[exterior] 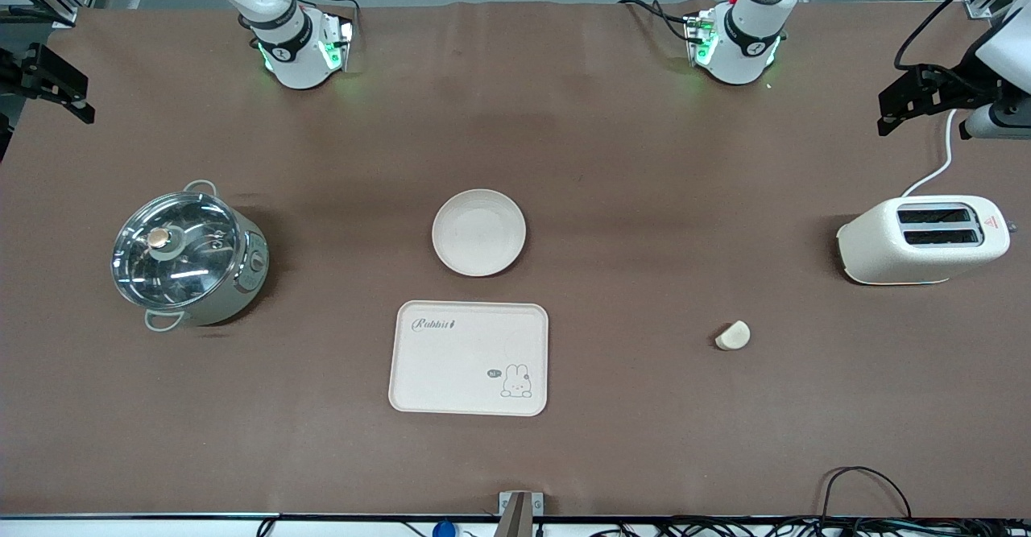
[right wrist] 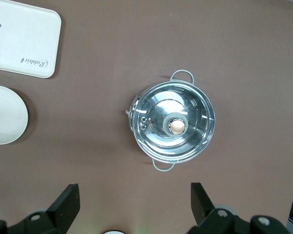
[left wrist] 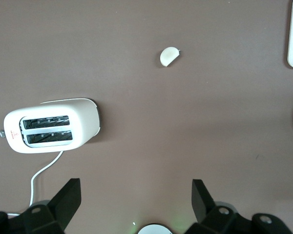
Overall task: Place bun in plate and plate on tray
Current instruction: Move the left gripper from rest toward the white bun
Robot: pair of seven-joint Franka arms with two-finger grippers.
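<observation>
Though flat, bun (exterior: 733,335) curve toaster-ward (exterior: 923,239)

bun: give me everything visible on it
The bun is a small, smooth, cream-white half-moon, like a dumpling, with one straight edge and one rounded edge. It lies flat on the bare brown table, touching nothing else. It sits toward the left arm's end, nearer the front camera than the toaster, and apart from the tray and the plate, which holds nothing. Neither gripper is near it.
</observation>
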